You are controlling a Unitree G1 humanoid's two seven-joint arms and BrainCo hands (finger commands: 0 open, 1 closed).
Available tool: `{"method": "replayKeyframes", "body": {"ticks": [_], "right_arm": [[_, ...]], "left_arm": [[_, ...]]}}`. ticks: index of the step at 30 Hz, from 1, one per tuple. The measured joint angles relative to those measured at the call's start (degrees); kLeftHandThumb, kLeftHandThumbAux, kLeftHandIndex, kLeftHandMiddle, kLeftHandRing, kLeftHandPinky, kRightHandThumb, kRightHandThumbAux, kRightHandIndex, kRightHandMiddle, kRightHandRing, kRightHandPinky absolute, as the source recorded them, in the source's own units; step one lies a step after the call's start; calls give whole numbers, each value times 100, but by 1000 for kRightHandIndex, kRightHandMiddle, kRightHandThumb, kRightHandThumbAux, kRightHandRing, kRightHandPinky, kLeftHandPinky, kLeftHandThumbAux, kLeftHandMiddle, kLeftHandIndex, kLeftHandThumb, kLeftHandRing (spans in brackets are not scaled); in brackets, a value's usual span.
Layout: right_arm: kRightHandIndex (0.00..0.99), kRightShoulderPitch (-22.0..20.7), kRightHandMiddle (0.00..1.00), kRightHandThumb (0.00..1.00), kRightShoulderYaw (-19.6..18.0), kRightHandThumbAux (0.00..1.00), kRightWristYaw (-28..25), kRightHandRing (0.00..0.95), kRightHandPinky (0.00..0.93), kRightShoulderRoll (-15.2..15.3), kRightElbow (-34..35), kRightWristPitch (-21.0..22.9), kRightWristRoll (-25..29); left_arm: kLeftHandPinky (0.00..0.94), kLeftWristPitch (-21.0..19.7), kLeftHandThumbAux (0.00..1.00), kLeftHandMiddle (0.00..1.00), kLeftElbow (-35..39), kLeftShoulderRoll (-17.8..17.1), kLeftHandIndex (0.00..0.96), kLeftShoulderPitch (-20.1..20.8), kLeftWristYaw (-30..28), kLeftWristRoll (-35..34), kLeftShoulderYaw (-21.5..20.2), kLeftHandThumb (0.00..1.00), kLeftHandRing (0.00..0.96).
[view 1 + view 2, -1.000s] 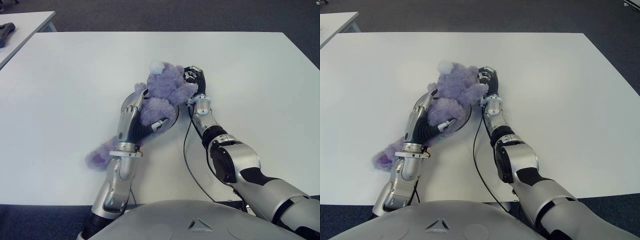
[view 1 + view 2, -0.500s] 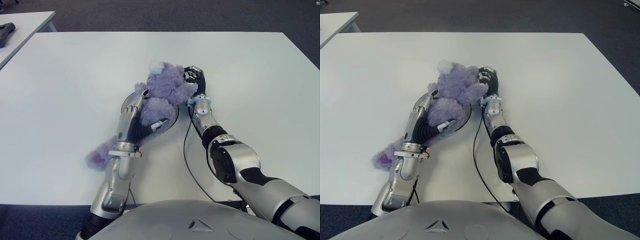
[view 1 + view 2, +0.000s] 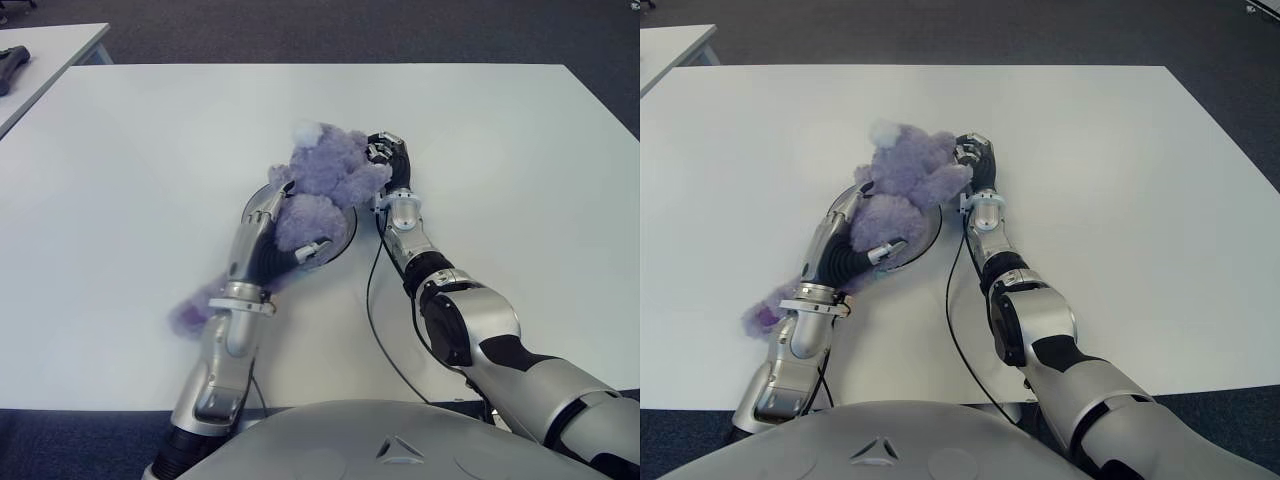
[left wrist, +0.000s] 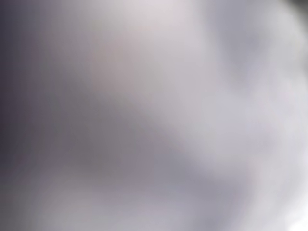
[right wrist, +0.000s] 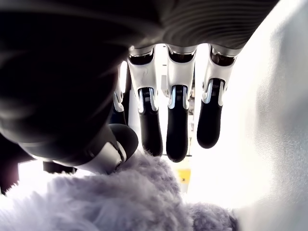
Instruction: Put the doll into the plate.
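The task looks nearly done. The doll (image 3: 325, 185), a purple plush, sits mostly over the plate (image 3: 347, 232) at the centre of the frame, on the table (image 3: 140, 160), but one limb trails off the rim toward the lower left, beside the left forearm. What seems left is tucking that limb in and releasing.

The left hand (image 3: 275, 235) has its fingers nearly straight along the doll's lower body over the plate; its own wrist view is only blur. The right hand (image 3: 388, 160) is at the doll's upper right. In its wrist view the fingers (image 5: 177, 122) hang fairly straight with the thumb against the fur, so whether it grips cannot be told.

Counted: one doll, one plate, two hands.
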State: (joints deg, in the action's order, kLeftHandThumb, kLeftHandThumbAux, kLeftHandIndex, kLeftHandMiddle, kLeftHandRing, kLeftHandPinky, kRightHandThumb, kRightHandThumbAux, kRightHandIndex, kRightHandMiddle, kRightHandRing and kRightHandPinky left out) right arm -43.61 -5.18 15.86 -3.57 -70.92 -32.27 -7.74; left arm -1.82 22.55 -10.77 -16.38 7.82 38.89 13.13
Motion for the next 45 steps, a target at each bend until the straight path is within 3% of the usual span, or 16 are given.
{"method": "replayKeyframes", "body": {"ticks": [17,28,36,45], "right_arm": [[414,0,372,690,-2,737,0,367,356,-11,0,-1,-2],[414,1,370,690,-2,737,-1,363,346,10,0,-1,-2],[413,1,364,691,-7,737,-14,365,359,1,0,0,-2],[413,1,361,693,-11,737,-17,363,348,2,0,-1,-2]], "left_arm": [[0,-325,334,16,393,-428,0,208,-673,-1202,-1488,0,0],[0,-286,328,0,397,-438,0,426,-648,-1317,-1975,0,0],[0,-12,326,0,206,-451,0,626,-375,-1388,-2374,0,0],[0,206,325,0,13,-449,0,637,-263,-1435,-2499,0,21]]}}
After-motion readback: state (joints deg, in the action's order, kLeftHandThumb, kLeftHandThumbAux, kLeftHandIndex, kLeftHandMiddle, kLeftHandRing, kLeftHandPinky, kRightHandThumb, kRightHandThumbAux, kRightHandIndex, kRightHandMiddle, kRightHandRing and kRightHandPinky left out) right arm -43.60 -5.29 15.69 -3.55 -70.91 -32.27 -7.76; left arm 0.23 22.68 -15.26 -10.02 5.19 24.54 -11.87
